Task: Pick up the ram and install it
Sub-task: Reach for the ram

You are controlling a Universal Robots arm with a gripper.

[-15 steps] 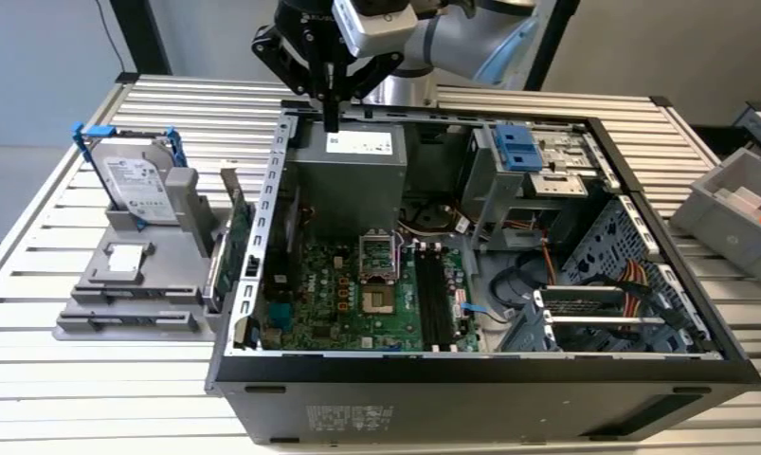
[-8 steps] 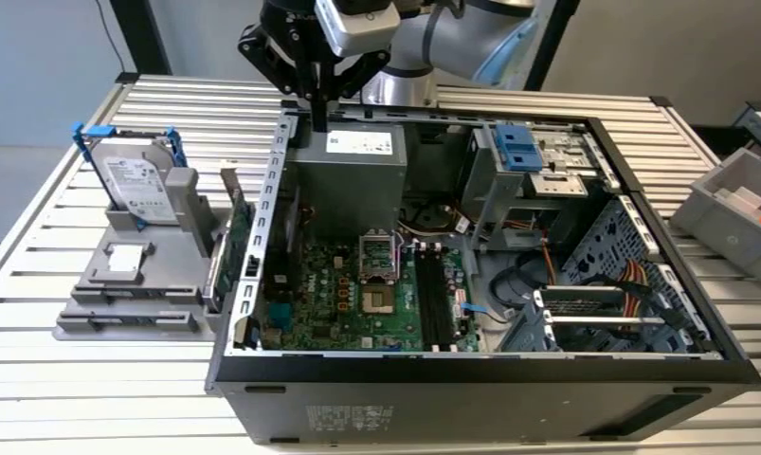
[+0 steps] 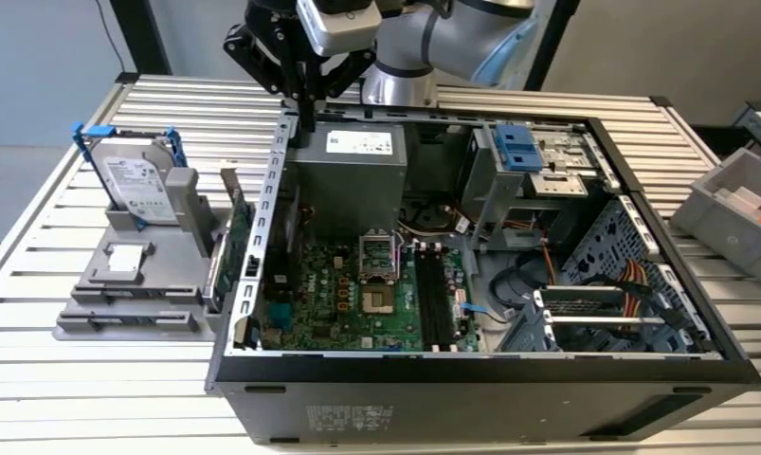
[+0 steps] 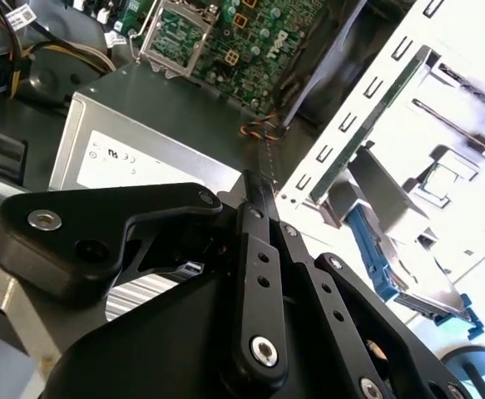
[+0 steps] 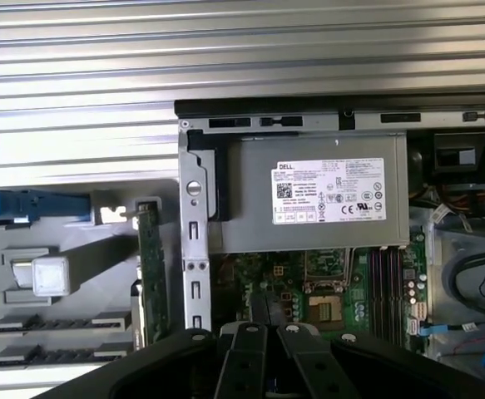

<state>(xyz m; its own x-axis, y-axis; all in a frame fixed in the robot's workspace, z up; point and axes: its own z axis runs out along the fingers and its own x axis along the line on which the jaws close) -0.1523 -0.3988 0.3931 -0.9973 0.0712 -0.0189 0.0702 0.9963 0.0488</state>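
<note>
Over the far corner of the open computer case [image 3: 481, 403], at the exterior view's left and near the table's [image 3: 102, 408] far edge, the pincer [image 3: 307, 95] hangs with its fingers shut on nothing. Seen edge-on as a thin dark strip, the fingers point straight down, long axis upright. Their lower end is close to the case's rim, beside the grey power supply [image 3: 349, 180].

bright even light, glare on the slatted table [image 5: 309, 50]; soft shadows inside the computer case [image 3: 481, 393]
</note>
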